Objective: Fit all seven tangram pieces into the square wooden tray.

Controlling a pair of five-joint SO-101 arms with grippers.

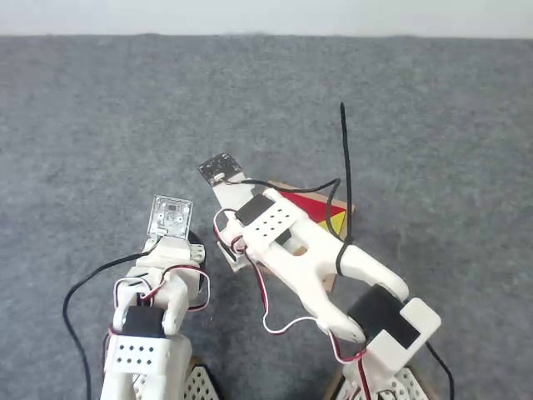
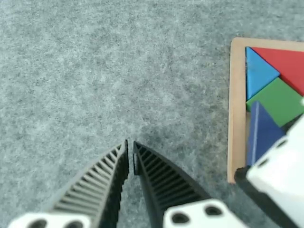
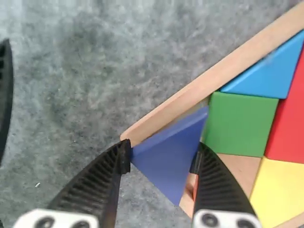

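dark blue triangle gripped at the tray corner

the right gripper (image 3: 161, 154) is clamped on the dark blue triangle (image 3: 173, 137), which sits tilted across the rim of the wooden tray (image 3: 204, 83), just beside the green square (image 3: 242, 123). the piece looks like stiff, light painted wood and is probably slick, so pinching flat edges near its middle seems safest. the left gripper (image 2: 130, 148) hangs over the grey carpet (image 2: 95, 71), jaws pressed together on nothing.
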